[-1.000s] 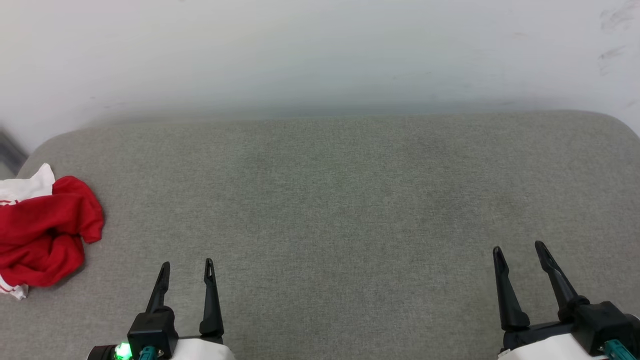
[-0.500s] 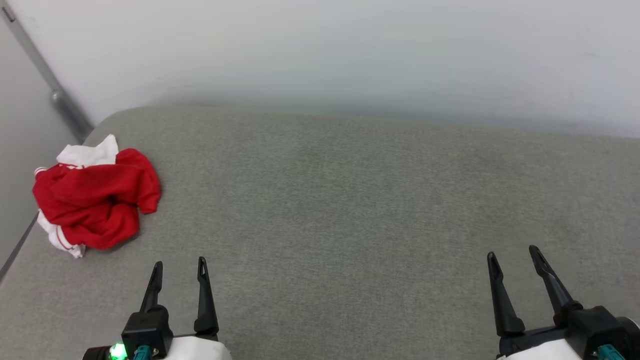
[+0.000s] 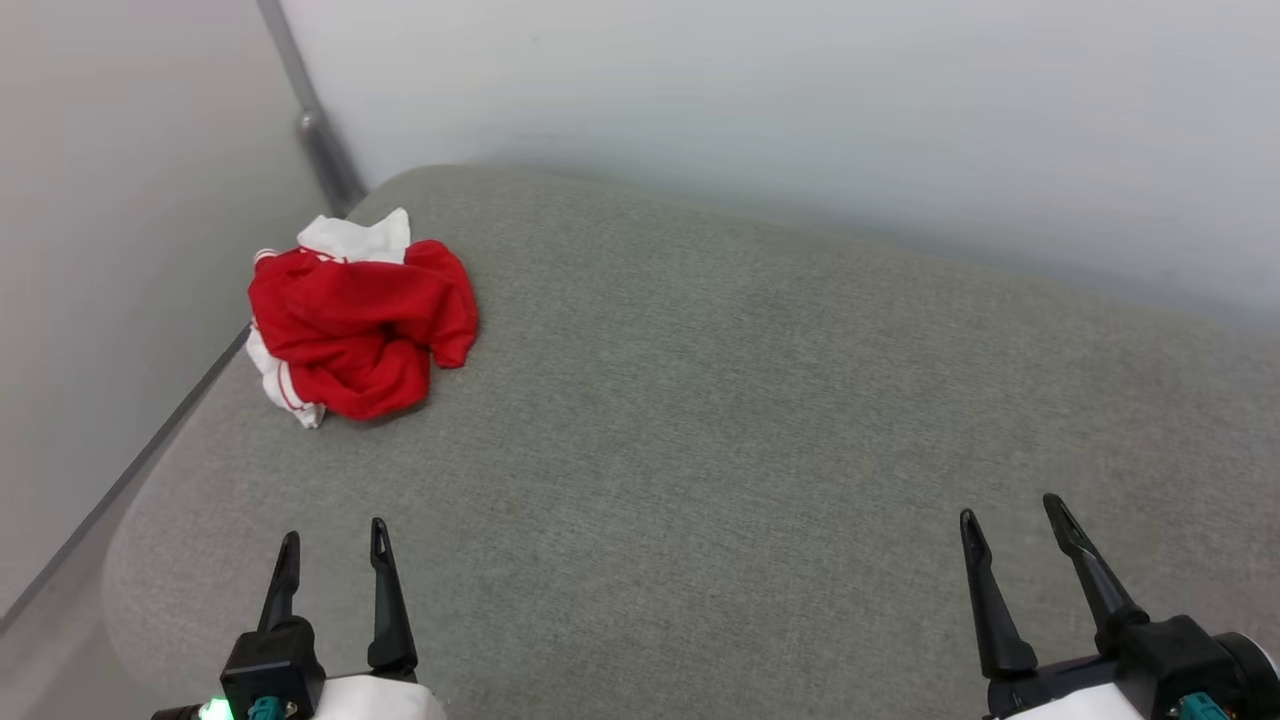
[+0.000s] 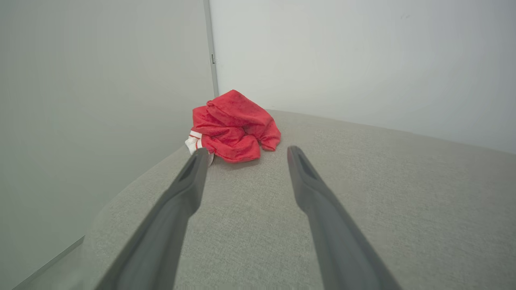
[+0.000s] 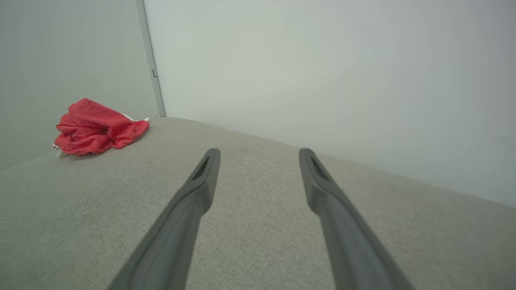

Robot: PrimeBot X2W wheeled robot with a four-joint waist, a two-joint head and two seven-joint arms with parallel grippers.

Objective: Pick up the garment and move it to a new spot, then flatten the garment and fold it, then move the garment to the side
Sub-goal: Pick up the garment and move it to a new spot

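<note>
The garment (image 3: 362, 325) is a crumpled heap of red fabric with white parts and striped trim, lying near the far left corner of the grey padded surface (image 3: 750, 400). The left wrist view has the garment (image 4: 234, 127) straight ahead, beyond the fingertips. In the right wrist view the garment (image 5: 98, 127) lies far off to the left. My left gripper (image 3: 333, 540) hovers open at the lower left, well short of the heap, with nothing between its fingers. My right gripper (image 3: 1010, 515) stands open at the lower right, far from the garment.
Pale walls meet in a corner with a grey vertical strip (image 3: 315, 130) just behind the garment. The surface's rounded left edge (image 3: 130, 540) drops off beside my left gripper. A wide stretch of bare grey fabric lies between the two grippers.
The head camera has turned left, so the garment now sits nearer the middle of the picture and the wall corner shows. Both grippers stay open but have turned left too.
</note>
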